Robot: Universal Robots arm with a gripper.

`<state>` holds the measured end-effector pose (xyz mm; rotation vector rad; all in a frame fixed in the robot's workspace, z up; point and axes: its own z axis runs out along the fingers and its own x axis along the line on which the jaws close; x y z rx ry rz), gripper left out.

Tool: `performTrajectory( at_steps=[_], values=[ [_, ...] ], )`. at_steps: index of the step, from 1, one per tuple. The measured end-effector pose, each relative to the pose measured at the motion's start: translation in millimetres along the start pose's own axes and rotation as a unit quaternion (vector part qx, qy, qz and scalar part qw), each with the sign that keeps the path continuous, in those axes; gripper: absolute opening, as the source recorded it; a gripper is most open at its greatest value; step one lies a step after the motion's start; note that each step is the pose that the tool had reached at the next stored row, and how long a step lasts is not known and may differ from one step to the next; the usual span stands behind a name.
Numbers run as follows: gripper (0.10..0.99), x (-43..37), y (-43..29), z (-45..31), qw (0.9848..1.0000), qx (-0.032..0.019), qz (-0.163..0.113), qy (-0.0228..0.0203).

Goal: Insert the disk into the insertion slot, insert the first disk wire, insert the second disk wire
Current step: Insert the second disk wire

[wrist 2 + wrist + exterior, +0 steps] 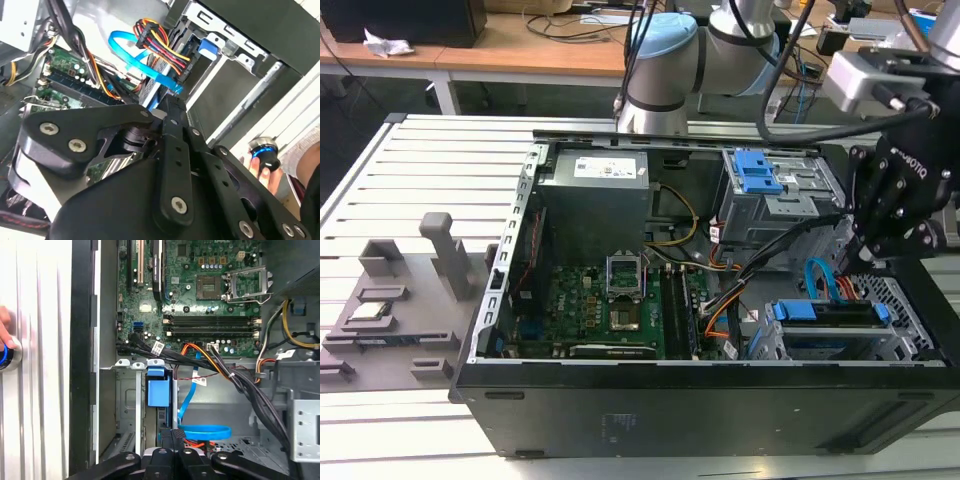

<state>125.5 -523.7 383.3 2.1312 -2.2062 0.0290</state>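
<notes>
The disk [825, 314], clipped in its bright blue frame [159, 390], lies inside the insertion slot [905, 300], the perforated silver cage at the case's corner on the exterior view's right. My gripper [868, 258] hangs just above the disk's rear edge. Its black fingers [172, 434] are shut together, and I see nothing between them. The second disk wire [132, 55], a flat light blue cable, loops right beside the fingertips [170, 107], and its end reaches the disk. The first disk wire [160, 49], an orange, red and black bundle, also runs to the disk's rear. Whether either plug is seated is hidden.
The open case holds a green motherboard [610, 300], a power supply [595, 190] and a grey drive box with a blue latch [770, 185]. Thick black cables [240, 385] cross beside the cage. A person's hand rests on a blue button [263, 155]. Grey fixtures [390, 300] stand outside.
</notes>
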Motion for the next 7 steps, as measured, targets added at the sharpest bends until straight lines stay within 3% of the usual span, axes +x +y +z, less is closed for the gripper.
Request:
performTrajectory(
  at_steps=[7],
  values=[
    [0.106,0.1,0.1,-2.2,1.0000,0.0000,0.000,-0.0001]
  ],
)
